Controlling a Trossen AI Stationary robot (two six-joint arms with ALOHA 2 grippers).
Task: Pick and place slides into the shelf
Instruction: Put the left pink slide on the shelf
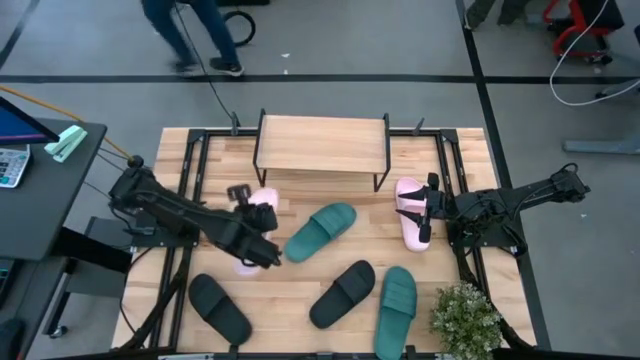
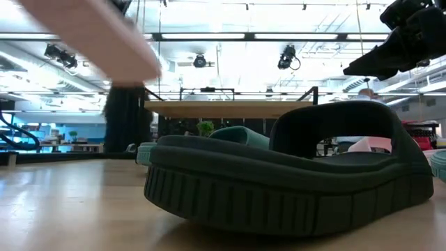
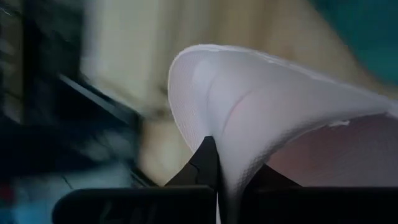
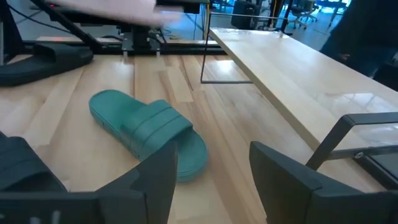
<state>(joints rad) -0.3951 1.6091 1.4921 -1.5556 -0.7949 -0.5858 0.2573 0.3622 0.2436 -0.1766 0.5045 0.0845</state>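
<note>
Nothing is on the shelf (image 1: 322, 140) yet: its plank top is bare in the high view, and it stands at the middle of the tabletop's (image 1: 300, 290) far edge. All six slides are still off it, so by the look of things the whole job remains, with the first pick just under way. The left hand (image 1: 262, 252) has its fingers pressed together on the edge of one pink slide (image 3: 261, 106), pinching the foam; that slide is held in the air left of centre above the tabletop, just in front of the shelf's left legs, and the low view shows it is well up off the wood. The left arm reaches in from the left edge, stretched low and diagonally toward the middle. The other pink slide (image 1: 409, 211) lies near the right edge, beside the right hand (image 1: 426, 211), whose fingers are partly open and hold nothing; the right arm comes in from the right edge and waits there. One teal slide (image 1: 321, 231) lies at the centre, another teal slide (image 1: 397, 309) near the front edge by a potted plant (image 1: 465, 318). One black slide (image 1: 343, 294) lies at the front middle, the other black slide (image 1: 220, 307) toward the front left corner.
</note>
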